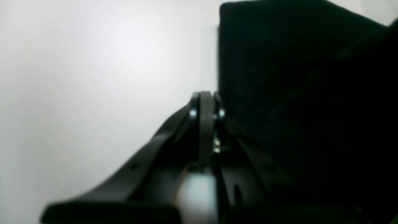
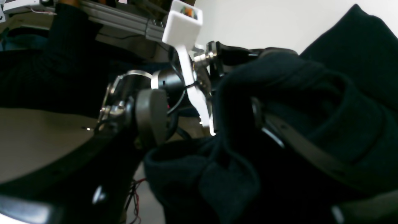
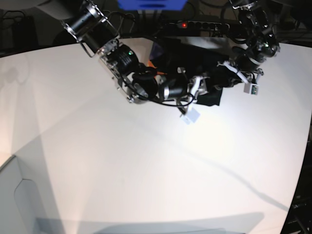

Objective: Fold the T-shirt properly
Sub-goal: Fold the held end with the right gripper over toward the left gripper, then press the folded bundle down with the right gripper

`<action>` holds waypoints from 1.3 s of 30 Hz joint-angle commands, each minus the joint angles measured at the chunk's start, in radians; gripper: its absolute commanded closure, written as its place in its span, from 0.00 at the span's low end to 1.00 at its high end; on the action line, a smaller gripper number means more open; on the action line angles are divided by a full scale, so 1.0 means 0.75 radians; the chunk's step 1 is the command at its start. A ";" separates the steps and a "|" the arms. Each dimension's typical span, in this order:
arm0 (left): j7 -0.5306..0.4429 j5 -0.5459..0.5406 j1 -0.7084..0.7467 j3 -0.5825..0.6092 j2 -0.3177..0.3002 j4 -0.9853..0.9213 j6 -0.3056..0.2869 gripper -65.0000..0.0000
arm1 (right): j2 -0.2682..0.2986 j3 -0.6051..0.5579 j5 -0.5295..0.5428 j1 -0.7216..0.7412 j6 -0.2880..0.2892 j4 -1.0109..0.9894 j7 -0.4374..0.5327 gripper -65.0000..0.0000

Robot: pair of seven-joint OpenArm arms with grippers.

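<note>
1. Up at the far edge of the white counter (image 3: 146, 161) we see the T-shirt (image 3: 204, 63), a black bundle lying between our two arms, with a speck of orange at its left edge in the base view
2. Our left claw (image 1: 205, 102) is clenched tight: in its own wrist view the two fingers (image 1: 205, 124) press flat against each other with nothing between them
3. Just beside that claw, on the right of the left wrist view, we see a straight vertical edge of the black T-shirt (image 1: 279, 77) resting on the pale counter (image 1: 93, 77); we cannot tell whether cloth and claw touch
4. Our right claw (image 2: 217, 124) has its jaws parted, and black fabric of the T-shirt (image 2: 311, 102) is draped over and around the finger on the right of that view; the other finger, with its grey pad (image 2: 150, 115), stands bare and clear of the cloth
5. Whether the right claw truly grips the fabric or the fabric only hangs on one finger, we cannot tell from the blurred wrist view
6. From the base view both arms meet at the shirt, the right arm (image 3: 122, 63) reaching in from that picture's left and the left arm (image 3: 253, 44) from its right
7. A white camera housing (image 2: 182, 26) on the other arm shows beyond the right claw
</note>
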 commanded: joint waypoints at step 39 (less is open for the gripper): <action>0.117 0.096 0.023 0.003 -0.003 -0.018 0.012 1.00 | 0.040 0.267 0.044 0.052 0.191 -0.036 0.174 0.32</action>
